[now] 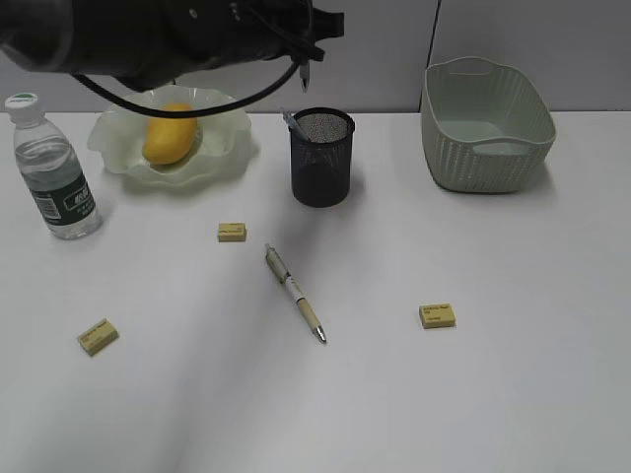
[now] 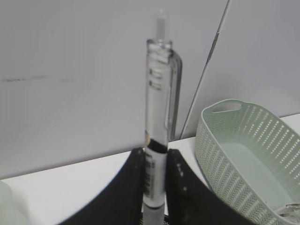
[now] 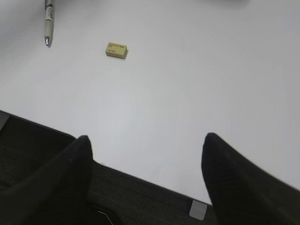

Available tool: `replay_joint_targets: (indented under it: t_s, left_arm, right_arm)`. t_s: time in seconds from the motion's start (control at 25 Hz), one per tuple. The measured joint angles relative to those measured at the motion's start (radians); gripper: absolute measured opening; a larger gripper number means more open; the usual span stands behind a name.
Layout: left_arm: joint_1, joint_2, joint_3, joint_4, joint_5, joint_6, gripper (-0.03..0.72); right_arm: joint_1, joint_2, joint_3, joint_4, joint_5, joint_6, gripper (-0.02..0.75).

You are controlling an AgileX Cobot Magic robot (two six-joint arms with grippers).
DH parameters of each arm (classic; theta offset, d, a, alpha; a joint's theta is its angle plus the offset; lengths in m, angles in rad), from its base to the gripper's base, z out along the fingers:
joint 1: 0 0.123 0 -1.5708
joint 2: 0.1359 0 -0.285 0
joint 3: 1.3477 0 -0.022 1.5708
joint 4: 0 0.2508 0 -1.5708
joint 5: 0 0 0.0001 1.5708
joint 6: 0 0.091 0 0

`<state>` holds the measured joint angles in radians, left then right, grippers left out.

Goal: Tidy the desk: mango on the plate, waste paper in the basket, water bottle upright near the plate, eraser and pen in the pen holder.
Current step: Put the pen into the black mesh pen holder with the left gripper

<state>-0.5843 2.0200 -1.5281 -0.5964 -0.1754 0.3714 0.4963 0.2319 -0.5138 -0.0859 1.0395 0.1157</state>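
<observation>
Holding a clear pen (image 2: 157, 117) clamped upright, the left gripper (image 2: 155, 187) hangs above the pen holder (image 1: 321, 158) at far centre; lowering and releasing it seems next. Right gripper (image 3: 145, 154) waits spread apart over the near desk (image 3: 197, 84). Another pen (image 1: 294, 292) and three erasers (image 1: 232, 232) lie loose.

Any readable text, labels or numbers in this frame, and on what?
Nothing is legible.
Water bottle label: white print, too small to read.
Erasers: dark print, too blurred to read.
Pen held in the left hand: a dark printed band, unreadable.
Pen lying on the desk: no text discernible.
</observation>
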Motion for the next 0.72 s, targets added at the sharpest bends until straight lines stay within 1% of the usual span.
replay_joint_targets:
  t_s: [0.2,0.48,0.72]
  left_arm:
    - [-0.008,0.061,0.0,-0.012,-0.093,-0.001,0.103]
    - [-0.028,0.11,0.0,-0.012,-0.129,-0.004,0.102]
    - [-0.031,0.119,0.0,-0.012,-0.147,-0.006,0.102]
  right_arm:
    - [0.0,0.0,0.0,0.0,0.0,0.0,0.568]
    - [0.0,0.0,0.0,0.0,-0.001,0.0,0.568]
    - [0.0,0.0,0.0,0.0,-0.001,0.0,0.568]
